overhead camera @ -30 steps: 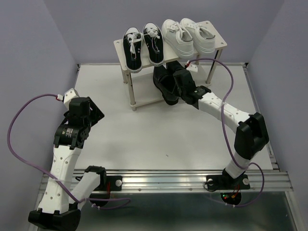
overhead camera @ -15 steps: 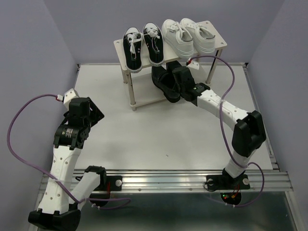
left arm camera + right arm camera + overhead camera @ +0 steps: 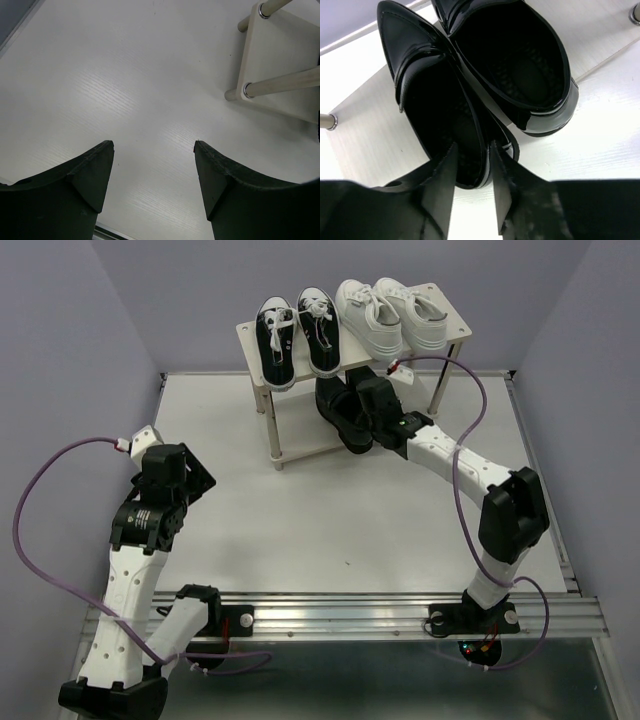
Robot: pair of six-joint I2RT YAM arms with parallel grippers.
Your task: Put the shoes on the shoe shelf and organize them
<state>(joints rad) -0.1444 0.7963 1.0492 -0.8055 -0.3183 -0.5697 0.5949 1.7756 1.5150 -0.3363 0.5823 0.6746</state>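
Right hand (image 3: pixel 470 172) narrow, opening at the heel wall of a glossy, pointed loafer (image 3: pixel 427 100) on the shoe shelf (image 3: pixel 365 135), pale wood-grain lower board, touching its mate (image 3: pixel 520 65); left hand (image 3: pixel 152 170) wide over matte white desk (image 3: pixel 125 75).

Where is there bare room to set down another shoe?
Free: the lower board's left end, left of the loafers; the table in front of the shelf. Crowded: the top board, full with black canvas sneakers and white sneakers; the right gripper is opening at one of the loafers.
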